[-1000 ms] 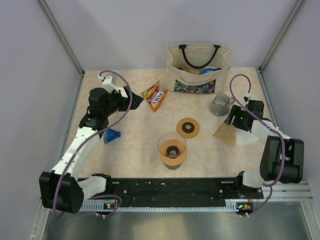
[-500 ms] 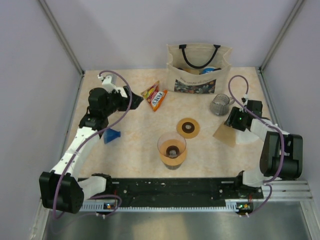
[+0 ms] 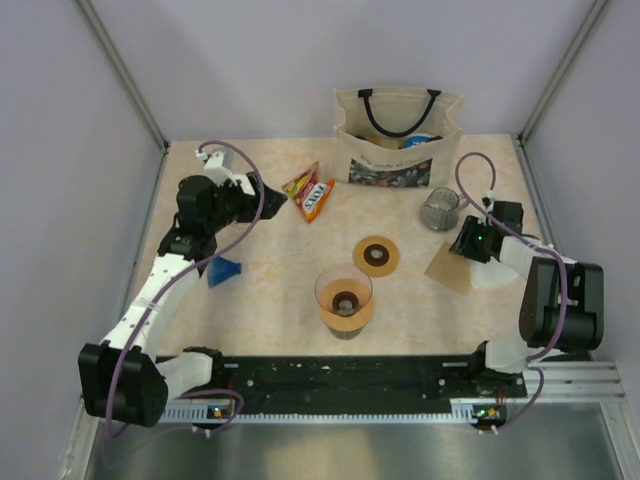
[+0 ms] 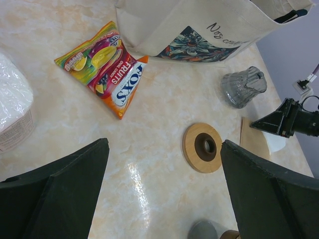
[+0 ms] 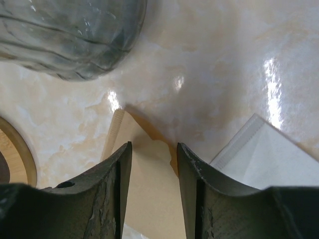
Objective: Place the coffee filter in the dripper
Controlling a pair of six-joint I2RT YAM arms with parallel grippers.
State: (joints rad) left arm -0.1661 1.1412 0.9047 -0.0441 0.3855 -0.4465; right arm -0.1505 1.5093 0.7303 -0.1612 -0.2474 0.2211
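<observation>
Jaws astride coffee filter (image 5: 149, 199), perhaps touching

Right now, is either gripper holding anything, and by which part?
Nothing. The right gripper straddles an edge of the brown filter, jaws apart; the left gripper is empty.

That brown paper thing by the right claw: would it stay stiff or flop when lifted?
Probably floppy: the brown filter looks like thin folded paper, lying flat with one corner seemingly lifted inside the open right gripper. Likely very light, so a nudge may just slide it across the glossy table. A pinch could crease it.
</observation>
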